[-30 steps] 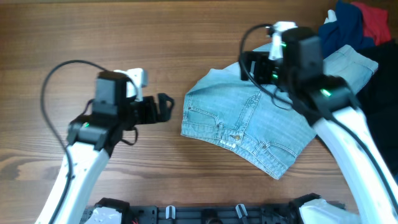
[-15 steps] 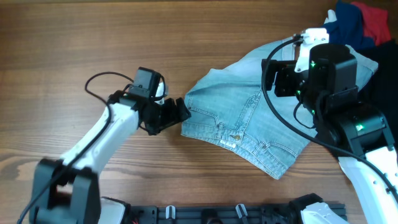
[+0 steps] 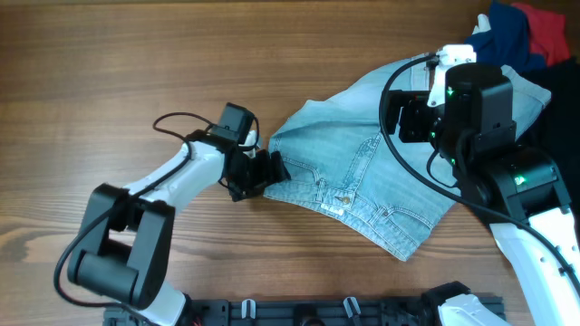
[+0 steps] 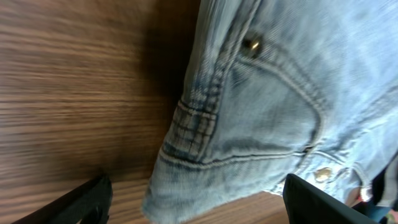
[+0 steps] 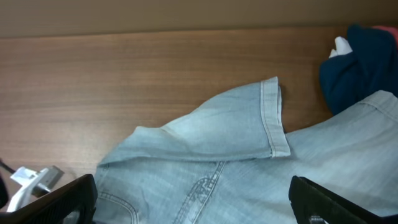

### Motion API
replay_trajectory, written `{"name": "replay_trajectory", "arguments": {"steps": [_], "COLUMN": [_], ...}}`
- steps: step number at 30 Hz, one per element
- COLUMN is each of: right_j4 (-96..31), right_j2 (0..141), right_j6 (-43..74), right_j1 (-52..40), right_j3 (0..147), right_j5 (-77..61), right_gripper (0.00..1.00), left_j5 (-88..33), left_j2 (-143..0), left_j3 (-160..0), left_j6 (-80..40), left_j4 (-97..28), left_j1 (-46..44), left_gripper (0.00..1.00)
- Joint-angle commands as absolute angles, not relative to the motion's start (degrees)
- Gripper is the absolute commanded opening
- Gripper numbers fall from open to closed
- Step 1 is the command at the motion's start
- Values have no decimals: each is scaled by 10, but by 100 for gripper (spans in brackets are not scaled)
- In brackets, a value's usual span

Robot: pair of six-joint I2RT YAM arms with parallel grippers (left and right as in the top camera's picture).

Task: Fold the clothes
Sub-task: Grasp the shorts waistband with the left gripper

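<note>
the denim shorts (image 3: 362, 177) lay spread right of the table's middle, one leg reaching toward the far right corner by the dark blue garment (image 3: 503, 32). our left gripper (image 3: 269, 170) sat at the waistband corner (image 4: 180, 155), fingers spread wide around it, pinching nothing. our right gripper (image 3: 399, 118) hung over the far leg, fingers apart. we judged this the grasping step: next, close on that corner.

Left arm (image 3: 177, 177): white rounded shells, black joints, thin black looping cable (image 3: 181, 115).
Right arm (image 3: 535, 252): white shell, black boxy housing (image 3: 478, 95), small green lights (image 3: 519, 179).
Fingers (image 4: 74, 202): plain black.
</note>
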State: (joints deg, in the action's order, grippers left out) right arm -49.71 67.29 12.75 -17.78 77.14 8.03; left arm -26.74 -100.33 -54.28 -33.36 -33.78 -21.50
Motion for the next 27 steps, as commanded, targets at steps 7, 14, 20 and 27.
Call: {"name": "replay_trajectory", "arguments": {"steps": [7,14,20,27], "right_j4": [-502,-503,-521,-538], "right_j2": [676,677,695,772], "right_j6": [137,137,135,135], "right_j1": [-175,-175,-175,-175], "right_j3": [777,777,777,777], "right_j5": [95,94,77,44], "right_gripper": [99,97,96,97], "left_j5": [-276,-258,-183,-175], "left_j2": [-1014,-1003,-946,-915], "left_j3": [-552,-552,-552,-602], "left_j6": [-339,-333,-284,-225], "left_j4": [-321,-335,-354,-344], "left_j1": [-235,-204,-87,79], "left_gripper": [4,4,4,4]}}
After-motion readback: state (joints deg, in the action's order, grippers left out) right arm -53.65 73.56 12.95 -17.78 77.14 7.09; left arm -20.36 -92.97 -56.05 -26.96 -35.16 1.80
